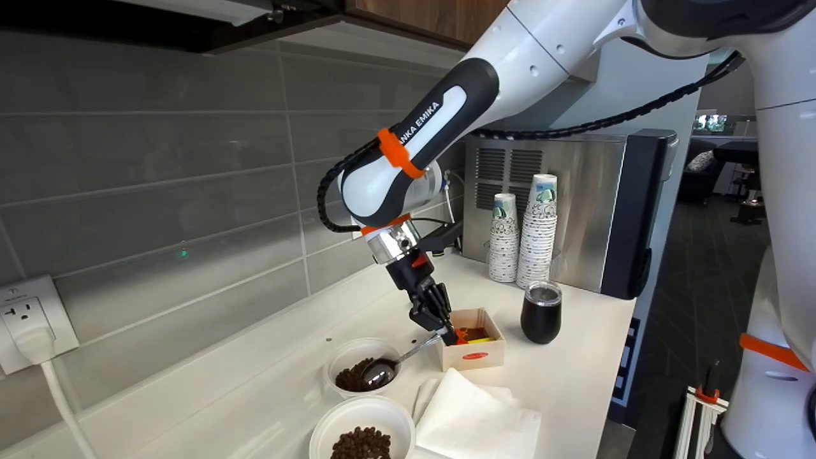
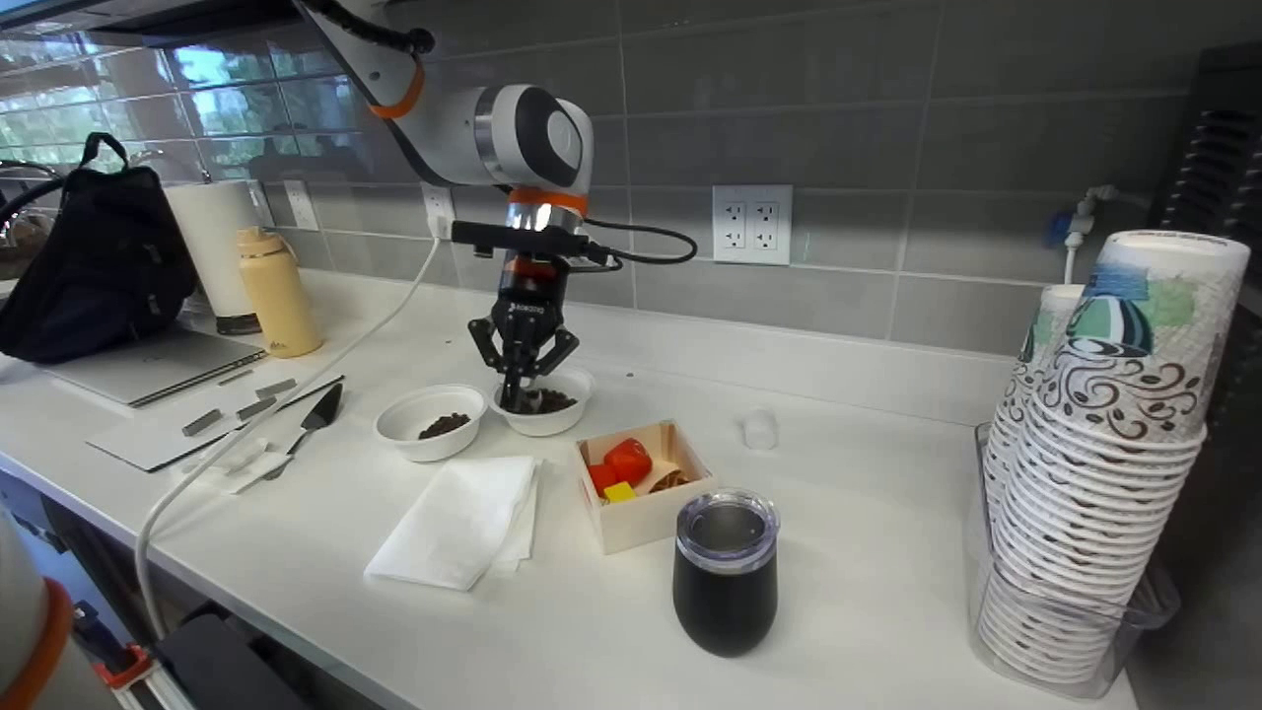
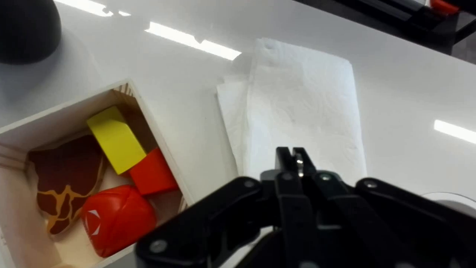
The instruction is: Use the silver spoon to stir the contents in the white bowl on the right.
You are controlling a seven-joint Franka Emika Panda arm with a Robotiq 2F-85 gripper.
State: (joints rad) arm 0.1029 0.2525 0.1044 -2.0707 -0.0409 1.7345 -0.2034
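And here, in the exterior views, the black two-fingered gripper (image 3: 295, 158) clamps the slim silver metal spoon (image 1: 385, 371), head inside a round white bowl (image 1: 358, 350) of brown pellets (image 1: 349, 377)!

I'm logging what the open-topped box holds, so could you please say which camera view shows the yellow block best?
The wrist view: it looks down into the open-topped box, so the yellow block shows large, its broad face in plain sight. In both exterior views, only a small patch shows past the near rim.
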